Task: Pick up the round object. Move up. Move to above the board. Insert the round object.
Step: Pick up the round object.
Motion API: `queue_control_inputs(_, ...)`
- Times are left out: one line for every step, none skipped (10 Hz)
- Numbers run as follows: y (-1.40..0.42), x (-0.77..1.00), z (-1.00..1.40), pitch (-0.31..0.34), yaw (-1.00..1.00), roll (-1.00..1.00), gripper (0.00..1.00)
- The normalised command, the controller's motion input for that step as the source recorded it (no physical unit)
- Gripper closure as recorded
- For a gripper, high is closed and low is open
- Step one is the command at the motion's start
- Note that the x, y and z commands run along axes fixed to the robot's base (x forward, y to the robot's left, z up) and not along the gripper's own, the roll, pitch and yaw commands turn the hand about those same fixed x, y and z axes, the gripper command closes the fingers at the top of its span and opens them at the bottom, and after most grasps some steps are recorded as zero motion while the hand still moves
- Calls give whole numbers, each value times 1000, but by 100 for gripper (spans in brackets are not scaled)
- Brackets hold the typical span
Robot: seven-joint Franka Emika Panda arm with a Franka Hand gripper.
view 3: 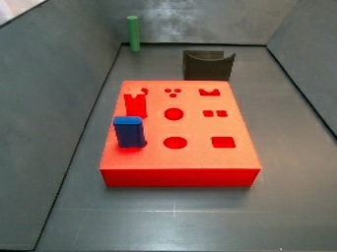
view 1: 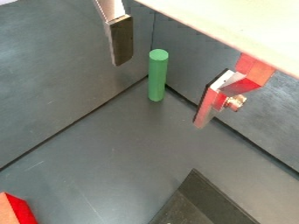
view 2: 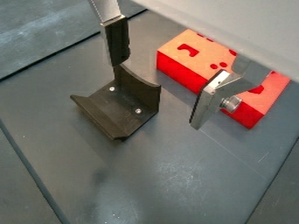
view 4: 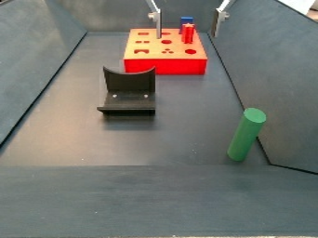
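The round object (view 1: pixel 158 74) is a slim green peg standing upright on the dark floor near a corner of the walls, also seen in both side views (view 3: pixel 133 31) (view 4: pixel 246 135). The board (view 3: pixel 178 128) is a flat red block with cut-out holes, with a blue block (view 3: pixel 128 131) standing on it. My gripper (view 1: pixel 162 92) is open with nothing between its fingers (view 1: pixel 121 39). It hangs well above the floor and apart from the peg. In a side view the gripper (view 4: pixel 188 12) sits at the far end, over the board (view 4: pixel 165 51).
The dark fixture (view 2: pixel 117 109) stands on the floor between board and peg, also seen in both side views (view 3: pixel 207 64) (view 4: pixel 126 90). Grey walls enclose the floor on all sides. The board's near edge (view 2: pixel 198 61) lies under one finger.
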Motion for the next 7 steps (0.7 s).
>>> queue_control_inputs(0,-77,0,-31,0,0,0)
queue_control_inputs(0,-49,0,0,0,0,0)
queue_control_inputs(0,0,0,-9,0,0,0)
queue_control_inputs(814,-423,-163,-66,0,0,0)
queue_control_inputs(900,-554,-320,-34,0,73,0)
queue_control_inputs(900,-643,-457,-60,0,27,0)
queue_control_inputs(900,-746,-494,-119,0,0,0)
